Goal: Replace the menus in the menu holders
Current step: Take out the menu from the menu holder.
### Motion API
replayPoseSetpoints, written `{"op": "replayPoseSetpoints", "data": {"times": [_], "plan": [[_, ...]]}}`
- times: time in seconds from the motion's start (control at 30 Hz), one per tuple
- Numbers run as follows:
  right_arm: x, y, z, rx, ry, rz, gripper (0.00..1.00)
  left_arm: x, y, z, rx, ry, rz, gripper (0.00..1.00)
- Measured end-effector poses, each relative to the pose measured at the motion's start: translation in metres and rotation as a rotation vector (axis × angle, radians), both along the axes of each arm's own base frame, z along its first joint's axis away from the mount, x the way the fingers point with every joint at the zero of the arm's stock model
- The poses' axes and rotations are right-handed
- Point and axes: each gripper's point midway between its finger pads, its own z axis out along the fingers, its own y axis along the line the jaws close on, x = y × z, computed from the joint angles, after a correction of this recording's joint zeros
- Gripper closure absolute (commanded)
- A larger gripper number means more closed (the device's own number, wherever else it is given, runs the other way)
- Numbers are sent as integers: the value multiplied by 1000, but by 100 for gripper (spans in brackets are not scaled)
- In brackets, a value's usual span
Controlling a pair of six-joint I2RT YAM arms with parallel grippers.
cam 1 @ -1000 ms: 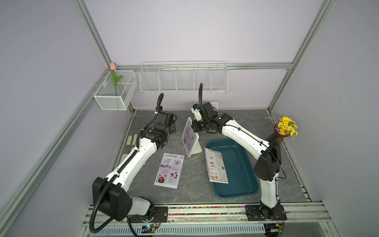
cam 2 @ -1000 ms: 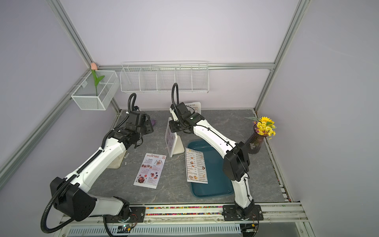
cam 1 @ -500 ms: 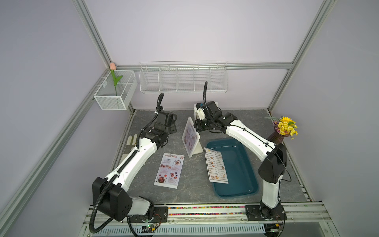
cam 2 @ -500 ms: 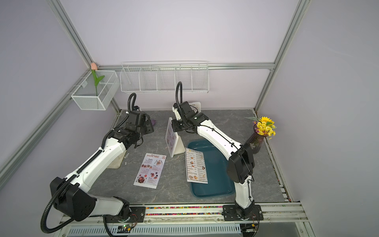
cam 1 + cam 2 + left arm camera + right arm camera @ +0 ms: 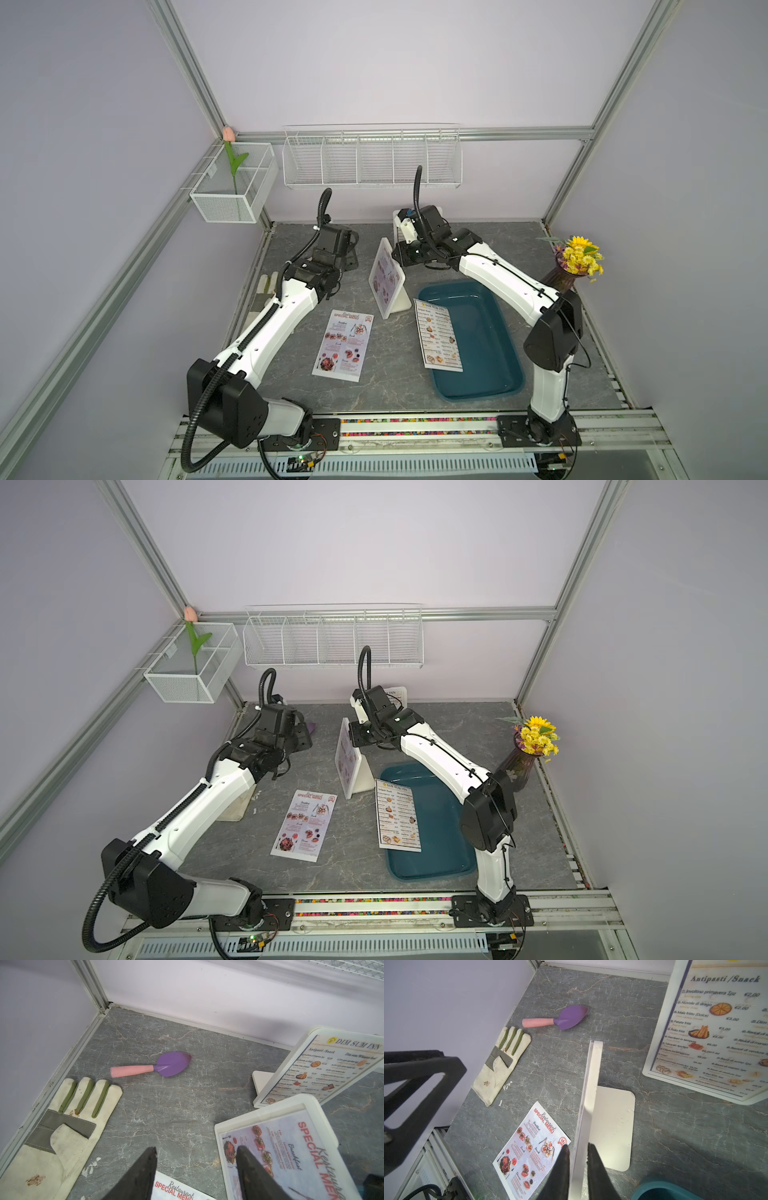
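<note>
Only the right arm has shifted: its elbow has swung a little outward above the tray (image 5: 490,386), while the left arm, loose sheets and holders sit as they did. The right gripper (image 5: 578,1148) is narrow, its jaws astride the top edge of the front holder (image 5: 386,276), which stands just past the tray's far corner. Whether they pinch that edge or have let go, I cannot tell. The left gripper (image 5: 196,1148) is wide and empty, hovering on that holder's side away from the tray. The red sheet (image 5: 344,345) lies flat near the tray's long side, and the black sheet (image 5: 438,338) drapes over that same rim. The back holder (image 5: 398,696) stands behind the tray by the wall.

The front holder looks light and nothing braces it, so a sideways pull from the jaws could tip or skid it. The forearm crossing above the tray could also brush the black sheet off the rim.
</note>
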Motion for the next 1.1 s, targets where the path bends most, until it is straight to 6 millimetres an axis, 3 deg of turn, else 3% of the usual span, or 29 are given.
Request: {"op": "replayPoseSetpoints", "data": {"times": [0.5, 1.1], "plan": [[3, 7, -11, -2, 22, 11, 84, 0, 0, 0, 2, 0, -4, 37], [3, 10, -2, 18, 15, 17, 92, 0, 0, 3, 3, -10, -8, 37]]}}
